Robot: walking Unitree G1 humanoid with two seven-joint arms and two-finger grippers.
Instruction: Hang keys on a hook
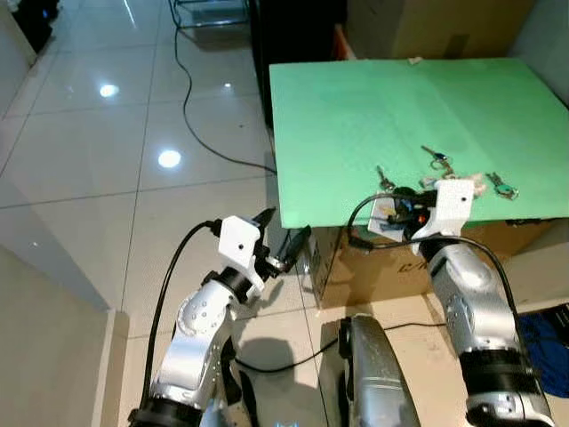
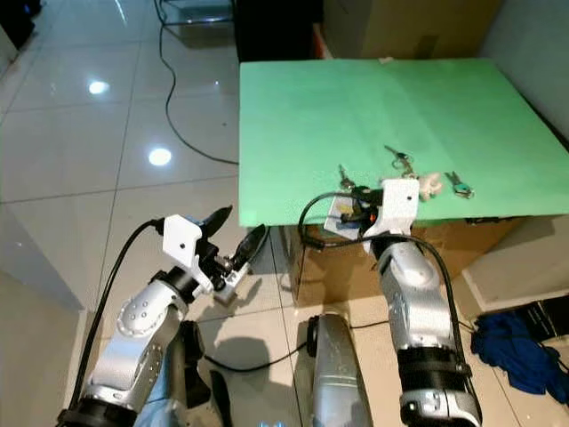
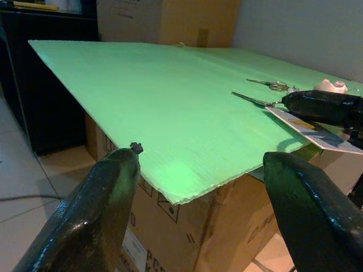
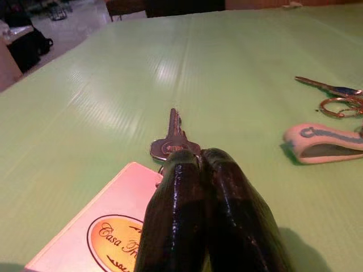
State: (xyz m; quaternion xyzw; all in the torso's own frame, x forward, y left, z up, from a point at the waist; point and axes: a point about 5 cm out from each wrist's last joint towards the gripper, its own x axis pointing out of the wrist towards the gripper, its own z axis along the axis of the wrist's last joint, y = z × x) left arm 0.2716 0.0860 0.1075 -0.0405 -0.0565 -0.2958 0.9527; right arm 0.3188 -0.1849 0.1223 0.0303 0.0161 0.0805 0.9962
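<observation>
Here the right pincer (image 4: 201,164) sits pressed together at the tabletop's (image 1: 356,116) near edge, on the keys (image 4: 173,139) by their pink tag (image 4: 108,226); lift straight, slowly, checking they come along; the left pincer (image 1: 284,242) waits wide beside the near-left corner.

Three key sets lie flat on the green table (image 1: 356,116), near its front edge. One silver key (image 4: 173,139) carries a pink card tag (image 4: 99,232). A second set (image 1: 436,160) lies beyond it; a third (image 1: 502,187) lies farther right.
</observation>
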